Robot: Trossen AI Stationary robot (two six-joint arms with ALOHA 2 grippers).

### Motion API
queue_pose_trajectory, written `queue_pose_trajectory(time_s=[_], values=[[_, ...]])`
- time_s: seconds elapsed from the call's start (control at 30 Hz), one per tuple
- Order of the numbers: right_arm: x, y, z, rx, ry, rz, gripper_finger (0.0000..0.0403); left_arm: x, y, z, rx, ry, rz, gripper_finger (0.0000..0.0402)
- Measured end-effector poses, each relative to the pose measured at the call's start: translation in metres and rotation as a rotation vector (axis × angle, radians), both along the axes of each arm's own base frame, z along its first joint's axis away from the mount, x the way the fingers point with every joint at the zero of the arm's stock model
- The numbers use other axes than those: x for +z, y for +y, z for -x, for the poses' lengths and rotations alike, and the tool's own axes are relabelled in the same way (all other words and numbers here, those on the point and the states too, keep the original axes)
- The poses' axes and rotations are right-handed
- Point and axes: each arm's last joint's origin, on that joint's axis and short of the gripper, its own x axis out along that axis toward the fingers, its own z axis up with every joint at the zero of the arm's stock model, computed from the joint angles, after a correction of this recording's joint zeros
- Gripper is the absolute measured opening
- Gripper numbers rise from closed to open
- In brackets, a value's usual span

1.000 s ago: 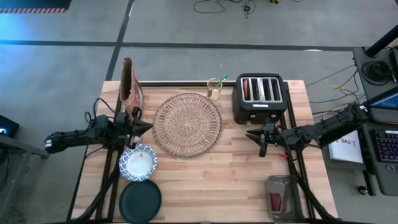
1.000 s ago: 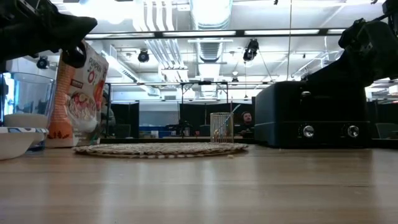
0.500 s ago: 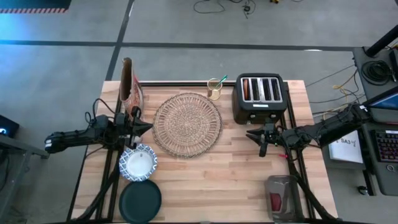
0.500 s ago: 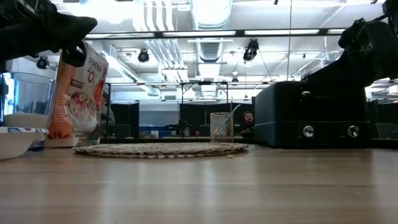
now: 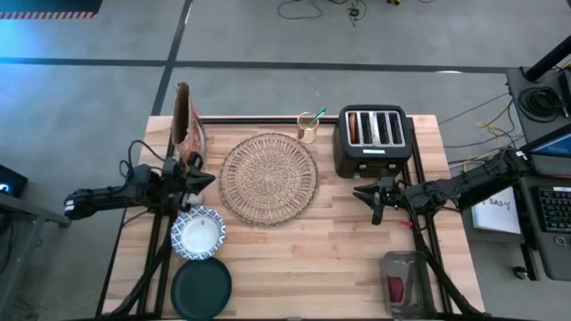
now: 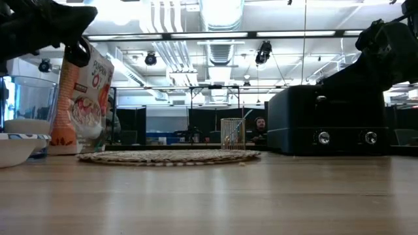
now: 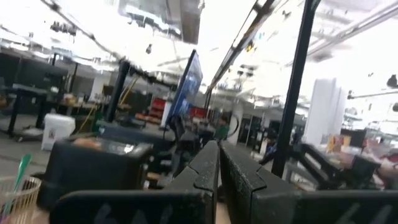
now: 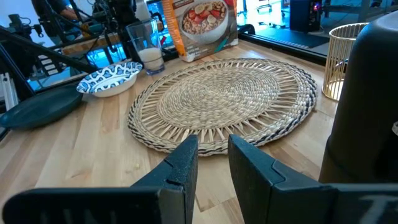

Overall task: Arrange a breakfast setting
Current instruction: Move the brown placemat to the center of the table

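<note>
The round woven placemat [image 5: 268, 178] lies at the middle of the table. Left of its near side rests the blue-and-white bowl [image 5: 198, 234], and the dark teal plate [image 5: 202, 290] lies by the near edge. The clear glass [image 8: 145, 43], with some white liquid in it, stands beside the bowl. A green-handled spoon [image 5: 318, 114] stands in a wire cup [image 5: 308, 127] at the far edge. My left gripper [image 5: 211, 178] hovers shut, above the table left of the placemat. My right gripper [image 8: 212, 152] hovers in front of the toaster, pointing at the placemat, with a narrow gap and nothing between its fingers.
A black four-slot toaster [image 5: 372, 140] stands at the far right. A cereal box [image 5: 186, 125] stands upright at the far left. A grey container [image 5: 403, 276] with a red thing in it sits at the near right. Bare wood lies between placemat and near edge.
My left gripper has tipped upward a little and rolled slightly about its own line, staying in place and shut. Nothing on the table has moved.
</note>
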Motion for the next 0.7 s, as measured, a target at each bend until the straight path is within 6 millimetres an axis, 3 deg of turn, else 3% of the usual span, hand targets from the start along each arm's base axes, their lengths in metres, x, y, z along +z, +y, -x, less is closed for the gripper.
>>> queue_pose_trajectory(time_s=[0.17,0.37,0.5,0.7], values=[[0.0,0.0,0.0,0.0,0.0,0.0,0.0079,0.019,0.0,0.002,-0.005,0.028,0.016,0.0],[0.0,0.0,0.0,0.0,0.0,0.0,0.0079,0.045,0.003,-0.001,0.109,0.221,0.051,0.0],[0.0,0.0,0.0,0.0,0.0,0.0,0.0079,0.052,0.008,-0.009,0.23,0.405,0.101,0.0],[0.0,0.0,0.0,0.0,0.0,0.0,0.0079,0.064,0.011,-0.027,0.235,0.557,0.142,0.0]])
